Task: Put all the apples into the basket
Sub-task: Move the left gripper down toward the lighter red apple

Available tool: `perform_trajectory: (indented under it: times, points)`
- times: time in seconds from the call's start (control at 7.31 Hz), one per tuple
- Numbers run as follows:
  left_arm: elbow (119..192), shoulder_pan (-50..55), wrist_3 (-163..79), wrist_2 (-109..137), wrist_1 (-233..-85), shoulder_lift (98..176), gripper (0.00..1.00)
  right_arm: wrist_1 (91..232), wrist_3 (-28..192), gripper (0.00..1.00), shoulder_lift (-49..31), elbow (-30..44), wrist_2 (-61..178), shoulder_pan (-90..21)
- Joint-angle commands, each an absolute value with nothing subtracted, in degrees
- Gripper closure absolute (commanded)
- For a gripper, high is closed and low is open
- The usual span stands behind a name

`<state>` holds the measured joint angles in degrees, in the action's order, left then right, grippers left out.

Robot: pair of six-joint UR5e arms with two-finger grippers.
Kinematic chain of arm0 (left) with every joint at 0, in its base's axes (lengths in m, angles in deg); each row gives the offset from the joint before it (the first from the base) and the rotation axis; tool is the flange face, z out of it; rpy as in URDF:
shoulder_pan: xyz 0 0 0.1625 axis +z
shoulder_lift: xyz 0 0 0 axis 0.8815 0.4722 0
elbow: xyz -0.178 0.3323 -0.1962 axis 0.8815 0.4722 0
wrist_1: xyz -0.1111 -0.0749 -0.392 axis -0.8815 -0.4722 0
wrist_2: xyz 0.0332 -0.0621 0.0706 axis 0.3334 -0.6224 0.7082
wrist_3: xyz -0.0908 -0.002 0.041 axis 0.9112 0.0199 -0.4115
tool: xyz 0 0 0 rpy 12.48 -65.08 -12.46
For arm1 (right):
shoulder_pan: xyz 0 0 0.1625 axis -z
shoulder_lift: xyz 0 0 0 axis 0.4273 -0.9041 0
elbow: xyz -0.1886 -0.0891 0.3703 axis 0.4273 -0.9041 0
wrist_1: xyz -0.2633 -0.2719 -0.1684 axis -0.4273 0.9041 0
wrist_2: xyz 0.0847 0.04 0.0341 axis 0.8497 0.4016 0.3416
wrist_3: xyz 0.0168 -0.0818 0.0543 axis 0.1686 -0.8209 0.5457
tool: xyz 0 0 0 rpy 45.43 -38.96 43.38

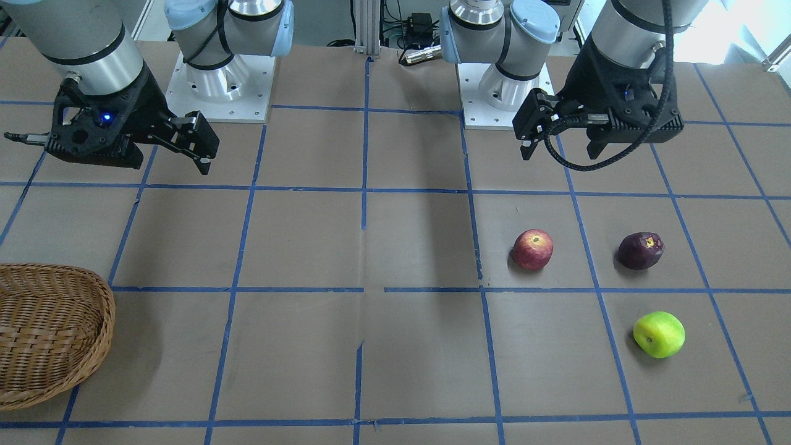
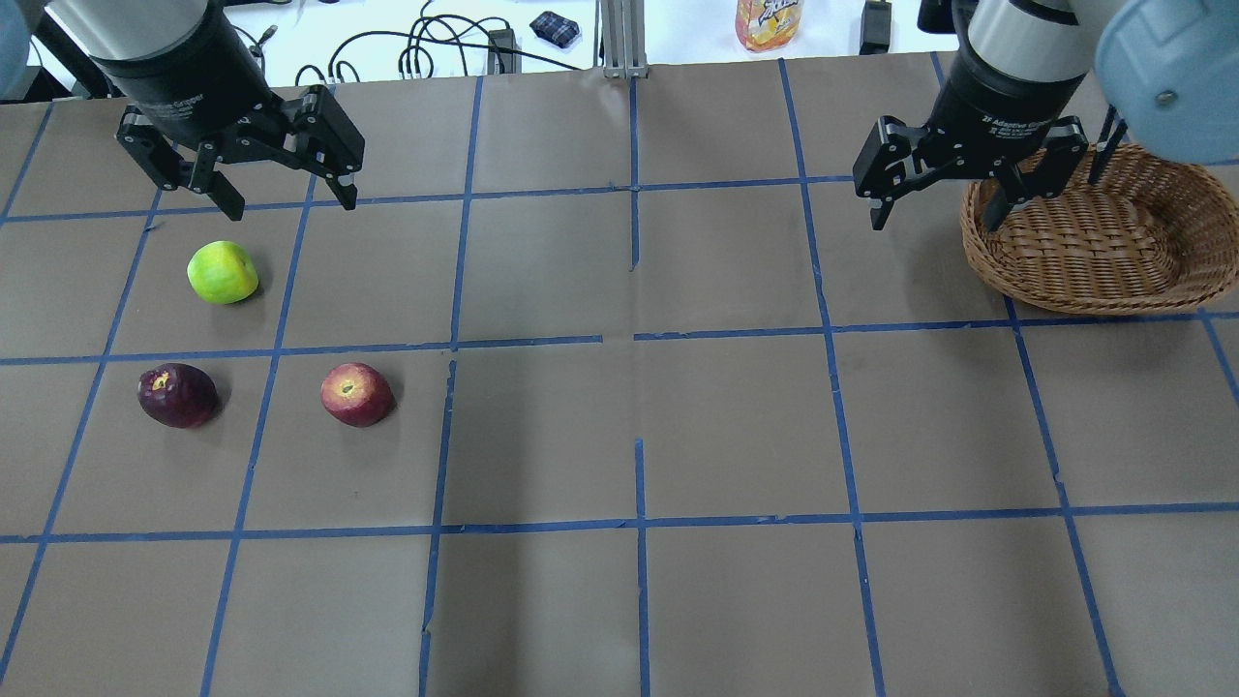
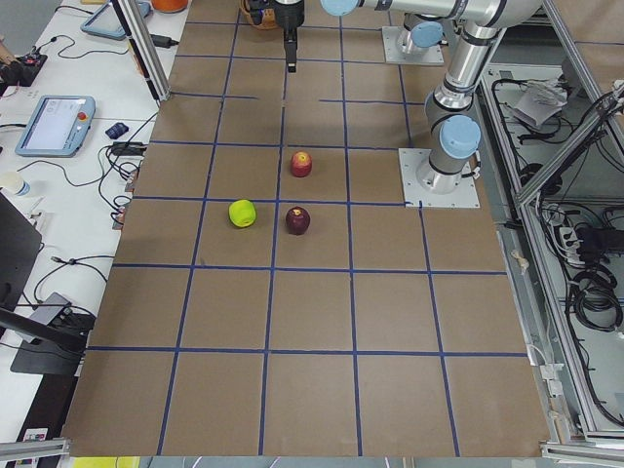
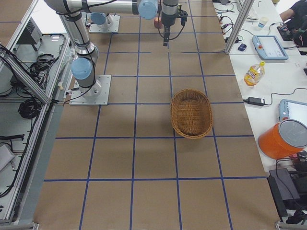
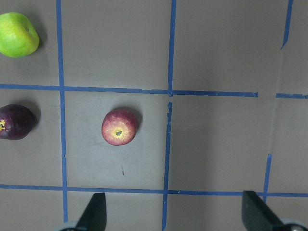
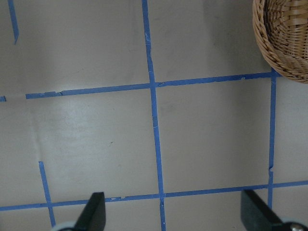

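Note:
Three apples lie on the table's left half: a red apple [image 2: 356, 394] [image 1: 532, 249] [image 5: 119, 127], a dark purple apple [image 2: 177, 395] [image 1: 641, 250] [image 5: 15, 121] and a lime green apple [image 2: 223, 272] [image 1: 659, 334] [image 5: 18, 34]. My left gripper [image 2: 290, 201] [image 1: 559, 151] [image 5: 175, 216] is open and empty, held above the table on my side of the green apple. The wicker basket [image 2: 1065, 290] [image 1: 105, 321] [image 6: 269, 43] stands empty at the far right. My right gripper [image 2: 937, 221] [image 1: 167, 164] [image 6: 174, 216] is open and empty, hovering just left of the basket.
The brown table top [image 2: 639, 407] carries a grid of blue tape lines. Both arm bases [image 1: 216, 80] stand at the robot's edge. Cables and a drink bottle [image 2: 769, 21] lie on the white bench beyond the far edge.

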<state>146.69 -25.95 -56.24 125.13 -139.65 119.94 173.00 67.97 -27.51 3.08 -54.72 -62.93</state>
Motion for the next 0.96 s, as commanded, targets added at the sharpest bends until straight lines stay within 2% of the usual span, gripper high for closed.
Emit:
perform_trajectory:
  times: [0.0,0.41,0.82]
  points:
    - [146.92,-25.8,-55.93,125.12,-139.35,121.09,0.0,172.7,67.64,0.0,-27.29,3.09,-54.86,-62.95]
    - [144.03,-26.24,-50.74,125.47,-139.88,122.94,0.0,172.69,67.72,0.0,-27.29,3.09,-54.86,-62.95]
    - [146.13,-26.15,-50.65,125.73,-139.26,123.91,0.0,172.69,67.72,0.0,-27.29,3.17,-54.95,-62.95]
